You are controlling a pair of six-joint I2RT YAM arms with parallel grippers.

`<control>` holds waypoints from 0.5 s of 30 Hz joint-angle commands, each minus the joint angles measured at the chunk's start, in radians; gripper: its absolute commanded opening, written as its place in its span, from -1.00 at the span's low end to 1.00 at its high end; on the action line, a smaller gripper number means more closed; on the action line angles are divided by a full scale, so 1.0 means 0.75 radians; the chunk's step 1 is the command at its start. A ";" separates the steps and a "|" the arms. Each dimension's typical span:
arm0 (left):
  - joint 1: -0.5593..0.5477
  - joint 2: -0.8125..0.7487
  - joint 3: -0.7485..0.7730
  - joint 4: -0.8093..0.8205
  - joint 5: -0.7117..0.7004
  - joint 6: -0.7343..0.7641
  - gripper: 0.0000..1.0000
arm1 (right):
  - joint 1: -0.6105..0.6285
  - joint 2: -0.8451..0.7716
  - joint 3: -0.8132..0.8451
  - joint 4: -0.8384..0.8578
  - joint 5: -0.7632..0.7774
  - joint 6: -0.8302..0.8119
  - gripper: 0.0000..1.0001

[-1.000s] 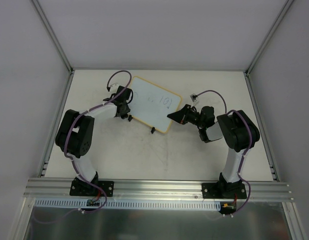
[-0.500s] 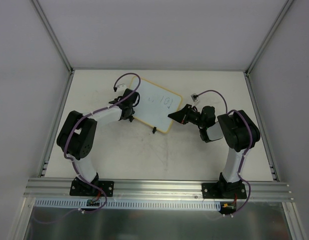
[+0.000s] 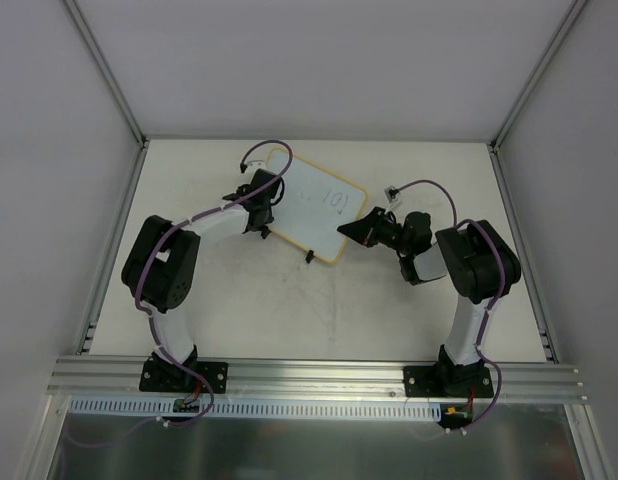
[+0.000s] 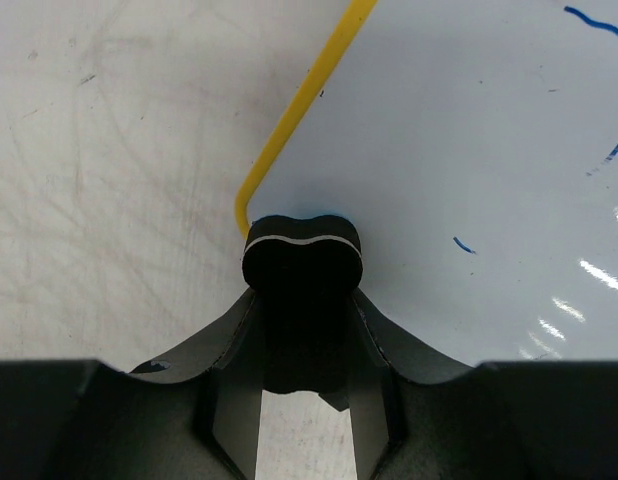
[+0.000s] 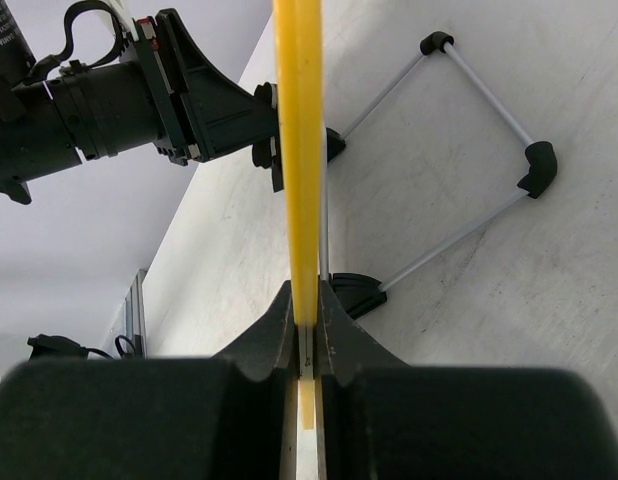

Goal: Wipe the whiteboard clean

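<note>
The off-white worktop [image 3: 319, 310] is scuffed with faint grey marks. The whiteboard [image 3: 311, 215] sits askew toward its back middle, two black clip feet [image 3: 307, 259] at the near edge.

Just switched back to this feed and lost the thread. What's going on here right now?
The right gripper is clamped on the yellow rim of the whiteboard, steadying it. The left gripper holds a small black eraser at one rounded corner of the board, apparently against its surface. Blue writing shows further along the board, so the erasing is not done.
</note>
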State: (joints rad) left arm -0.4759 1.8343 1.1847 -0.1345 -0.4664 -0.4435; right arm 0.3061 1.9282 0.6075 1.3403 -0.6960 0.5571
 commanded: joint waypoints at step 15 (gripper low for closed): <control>0.113 -0.024 0.128 0.169 0.201 0.102 -1.00 | 0.009 0.000 0.010 0.256 0.046 -0.019 -1.00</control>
State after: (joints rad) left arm -0.3965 1.8462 1.2507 -0.0551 -0.3225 -0.3988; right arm 0.3077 1.9282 0.6075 1.3384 -0.6781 0.5568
